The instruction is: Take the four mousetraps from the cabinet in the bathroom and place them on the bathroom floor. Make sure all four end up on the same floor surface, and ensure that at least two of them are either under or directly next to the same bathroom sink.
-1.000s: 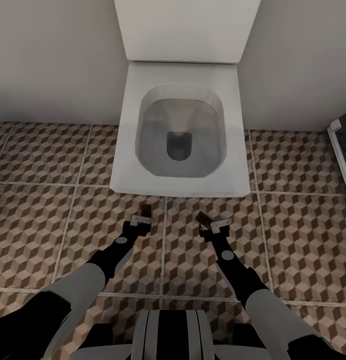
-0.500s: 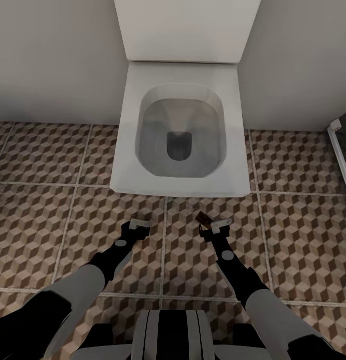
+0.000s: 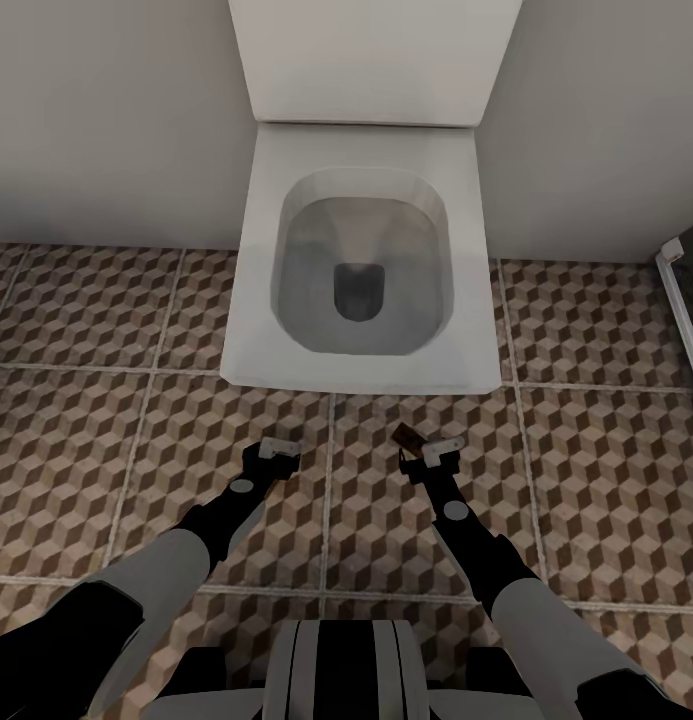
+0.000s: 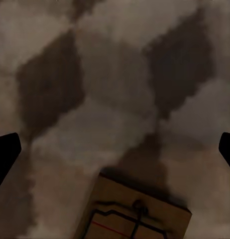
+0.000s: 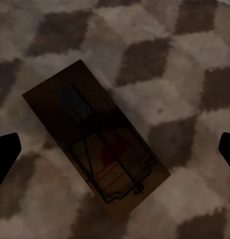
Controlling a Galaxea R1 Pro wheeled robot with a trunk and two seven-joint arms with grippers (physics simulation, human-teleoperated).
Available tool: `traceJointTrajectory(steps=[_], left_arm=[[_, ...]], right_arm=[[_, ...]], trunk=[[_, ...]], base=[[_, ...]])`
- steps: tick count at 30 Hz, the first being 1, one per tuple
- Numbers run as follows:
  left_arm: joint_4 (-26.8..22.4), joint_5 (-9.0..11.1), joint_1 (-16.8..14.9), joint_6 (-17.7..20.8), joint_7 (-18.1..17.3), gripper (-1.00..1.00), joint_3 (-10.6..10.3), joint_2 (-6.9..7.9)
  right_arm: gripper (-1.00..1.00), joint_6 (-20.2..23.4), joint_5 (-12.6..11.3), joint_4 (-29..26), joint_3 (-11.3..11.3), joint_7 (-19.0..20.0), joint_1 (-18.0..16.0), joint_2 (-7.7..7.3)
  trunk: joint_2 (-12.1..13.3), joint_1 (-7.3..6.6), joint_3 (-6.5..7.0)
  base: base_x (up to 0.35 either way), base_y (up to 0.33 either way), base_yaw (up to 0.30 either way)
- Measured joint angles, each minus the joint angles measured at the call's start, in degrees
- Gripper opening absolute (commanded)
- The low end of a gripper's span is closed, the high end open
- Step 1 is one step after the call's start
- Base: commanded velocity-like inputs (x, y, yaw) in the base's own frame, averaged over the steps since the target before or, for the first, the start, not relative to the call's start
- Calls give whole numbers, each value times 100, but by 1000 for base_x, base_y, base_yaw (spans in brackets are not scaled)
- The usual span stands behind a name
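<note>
Two mousetraps lie on the cube-patterned bathroom floor (image 3: 126, 430) just in front of the toilet. One tan mousetrap (image 4: 137, 214) with dark wire and a red line rests flat on the tiles below my left gripper (image 4: 115, 154), whose fingers (image 4: 5, 149) stand wide apart. In the head view the left gripper (image 3: 278, 447) hangs low over the floor. A second, shadowed mousetrap (image 5: 95, 144) lies under my right gripper (image 5: 115, 152), open, with its fingertips clear of the board. That mousetrap (image 3: 406, 437) shows beside the right gripper (image 3: 438, 445). Cabinet and sink are out of view.
A white toilet (image 3: 361, 370) with its lid up stands straight ahead against the grey wall, its front edge close beyond both grippers. A dark panel with a white frame (image 3: 678, 270) sits at the far right. Tiled floor spreads to both sides.
One second ago a mousetrap showed at the left gripper's tip in the head view. It has since dropped out of sight there. The right arm and its mousetrap have not moved.
</note>
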Motion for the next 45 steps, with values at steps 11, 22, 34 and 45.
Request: traceJointTrajectory(steps=[11,22,34,45], left_arm=[[0,0,0,0,6,100,1,0],[0,7,0,0,9,100,1,0],[0,8,0,0,7,100,1,0],[0,8,-1,7,7,100,1,0]], right_arm=[[100,0,0,0,0,0,0,0],[100,0,0,0,0,0,0,0],[100,0,0,0,0,0,0,0],[100,0,0,0,0,0,0,0]], trunk=[[0,0,0],[0,0,0],[0,0,0],[0,0,0]], base=[[0,0,0],[0,0,0],[0,0,0],[0,0,0]])
